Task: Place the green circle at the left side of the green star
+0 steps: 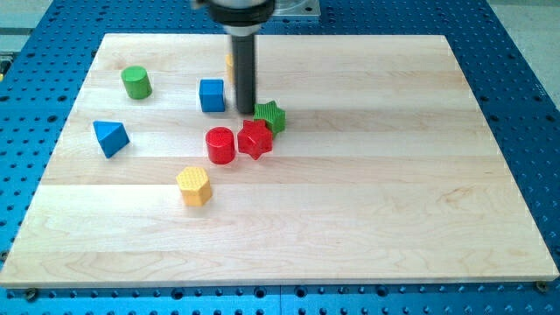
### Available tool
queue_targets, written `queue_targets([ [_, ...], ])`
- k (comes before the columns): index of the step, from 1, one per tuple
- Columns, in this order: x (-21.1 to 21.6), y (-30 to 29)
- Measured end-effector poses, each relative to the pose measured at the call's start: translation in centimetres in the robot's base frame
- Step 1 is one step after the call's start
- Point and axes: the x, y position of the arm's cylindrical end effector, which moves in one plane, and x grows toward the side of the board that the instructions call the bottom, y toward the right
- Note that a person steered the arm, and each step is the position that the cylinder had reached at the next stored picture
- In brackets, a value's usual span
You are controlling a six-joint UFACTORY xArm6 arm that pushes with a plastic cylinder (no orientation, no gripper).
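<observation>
Jaws: the arm carries none; it ends in a straight dark rod, so there is nothing to spread, press together or pinch.
My tip (246, 112): the rod's lower end, resting on the table near the centre of its upper half.
Rod: hangs upright from a dark mount at the view's top edge, straight down to my tip.
Green star (271, 116): just beside my tip at about 3 o'clock, very close; I cannot tell if they touch.
Blue cube (212, 95): near my tip at about 10 o'clock, with a small gap.
Red star (255, 139): at about 5 o'clock from my tip, touching or almost touching the green star's lower edge.
Red cylinder (220, 145): just beside the red star at its 9 o'clock.
Yellow block behind rod (229, 61): only a sliver shows at 12 o'clock from my tip; shape cannot be told.
Yellow hexagon (194, 185): at about 7 o'clock from the red cylinder, standing alone.
Green circle (136, 82): a short green cylinder, well apart from my tip at about 10 o'clock, far to the view's left of the green star, beyond the blue cube.
Blue triangle (110, 137): at about 7 o'clock from the green circle, near the table's left edge.
Table (394, 192): pale wooden board on a blue perforated base.
</observation>
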Motion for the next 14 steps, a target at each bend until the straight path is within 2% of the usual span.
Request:
queue_targets([
  [1, 0.9, -7.4],
  [2, -1.0, -7.2],
  [3, -6.0, 0.7],
  [4, -6.5, -2.8],
  [5, -3.8, -6.6],
  [6, 0.2, -17.8],
  [7, -2.1, -21.4],
  [8, -6.0, -13.4],
  [9, -1.7, -3.7],
  [10, -0.8, -2.4],
  [11, -5.9, -1.8],
  [12, -4.6, 2.0],
  [13, 0.4, -2.8],
  [14, -1.7, -6.1],
])
